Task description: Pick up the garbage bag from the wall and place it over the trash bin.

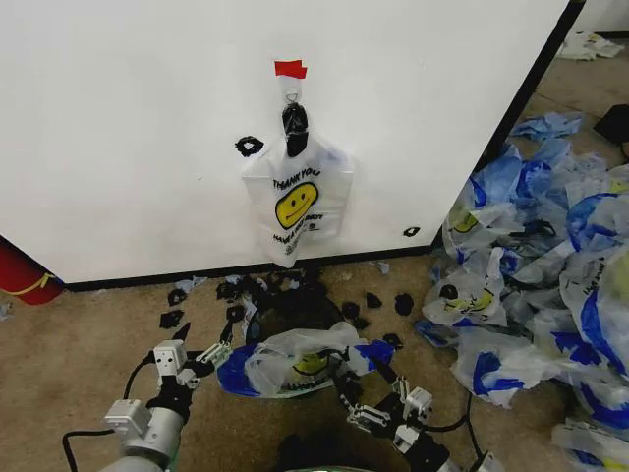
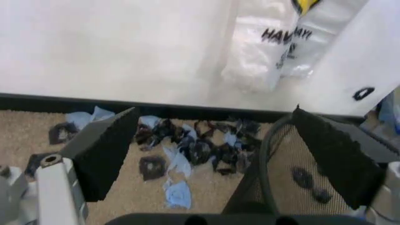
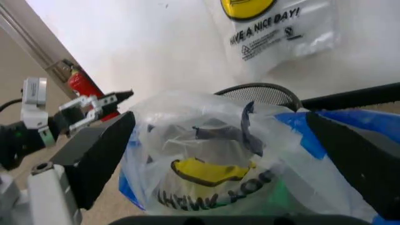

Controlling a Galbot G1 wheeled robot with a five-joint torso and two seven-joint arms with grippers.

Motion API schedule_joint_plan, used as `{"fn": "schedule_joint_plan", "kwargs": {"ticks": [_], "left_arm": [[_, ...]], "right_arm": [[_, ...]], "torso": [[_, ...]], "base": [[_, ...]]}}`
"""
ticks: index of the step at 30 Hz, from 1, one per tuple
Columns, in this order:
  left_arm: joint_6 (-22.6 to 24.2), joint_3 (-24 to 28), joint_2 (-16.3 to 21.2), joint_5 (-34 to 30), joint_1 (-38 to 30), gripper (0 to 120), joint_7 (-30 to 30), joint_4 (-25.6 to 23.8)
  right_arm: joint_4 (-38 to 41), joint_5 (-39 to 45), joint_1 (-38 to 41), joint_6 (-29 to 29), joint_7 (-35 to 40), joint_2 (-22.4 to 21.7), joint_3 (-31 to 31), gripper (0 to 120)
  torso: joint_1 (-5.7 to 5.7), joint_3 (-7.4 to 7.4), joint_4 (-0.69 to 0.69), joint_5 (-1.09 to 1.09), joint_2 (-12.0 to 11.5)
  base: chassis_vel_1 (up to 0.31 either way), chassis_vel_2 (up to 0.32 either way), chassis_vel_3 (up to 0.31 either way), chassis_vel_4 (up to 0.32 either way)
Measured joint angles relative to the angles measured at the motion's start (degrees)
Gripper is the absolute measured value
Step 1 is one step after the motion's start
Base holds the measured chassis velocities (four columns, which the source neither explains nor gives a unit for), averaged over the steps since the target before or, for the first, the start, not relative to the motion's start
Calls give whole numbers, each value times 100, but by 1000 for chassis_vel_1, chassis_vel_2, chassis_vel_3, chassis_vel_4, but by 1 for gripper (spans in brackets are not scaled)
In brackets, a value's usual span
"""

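Item: garbage bag (image 1: 295, 202), smiley print, hanging on hook of wall (image 1: 128, 128) under red tape (image 1: 290, 69), directly above bin.
Trash bin (image 1: 295, 313): black mesh, on floor at wall base, already w/ another bag (image 1: 295, 362) lying across it; black scraps (image 1: 231, 295) beside bin.
Left gripper (image 1: 201, 362): left of bin, jaws spread, empty.
Right gripper (image 1: 359, 391): right of bin, jaws spread, empty.
Risk: thin film may tear at hook if pulled sideways; bag on the bin could block seating the new one.
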Motion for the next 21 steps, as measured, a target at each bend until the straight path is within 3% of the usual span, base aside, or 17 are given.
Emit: {"fn": "schedule_joint_plan", "kwargs": {"ticks": [3,9,10,12,16,17,18,20,21], "left_arm": [[57,-23,165,-244,-259,97,5,0],[320,7,1008,-1593,-948,97,113,-214],[320,7,1008,-1593,-948,97,113,-214],[365,54,1346,-2016,-1207,96,235,-219],[562,225,2352,-3537,-1972,95,547,-216],[562,225,2352,-3537,-1972,95,547,-216],[619,270,2595,-3825,-2133,94,703,-168],[697,571,3008,-4340,-2562,94,1025,28],[750,961,3168,-4579,-2927,94,1123,161]], "right_arm": [[5,-34,-2,1,8,-12,14,100],[40,-69,80,-37,65,-4,30,100],[40,-69,80,-37,65,-4,30,100],[45,-64,89,-49,76,-25,52,100],[19,29,194,-113,81,-35,84,100],[19,29,194,-113,81,-35,84,100],[-14,59,245,-125,77,-4,81,100],[-83,84,314,-161,51,80,86,100],[-98,80,296,-163,50,122,106,100]], "torso": [[0,0,0,-1,0],[0,0,1,2,0],[0,0,1,2,0],[0,0,0,-4,0],[0,0,-1,-2,0],[0,0,-1,-2,0],[0,0,-4,-4,-1],[0,0,4,8,-1],[0,0,2,3,-1]], "base": [[0,0,0,0],[0,0,0,0],[0,0,0,0],[0,0,0,0],[0,0,0,0],[0,0,0,0],[0,0,0,0],[0,0,0,0],[0,0,0,0]]}}
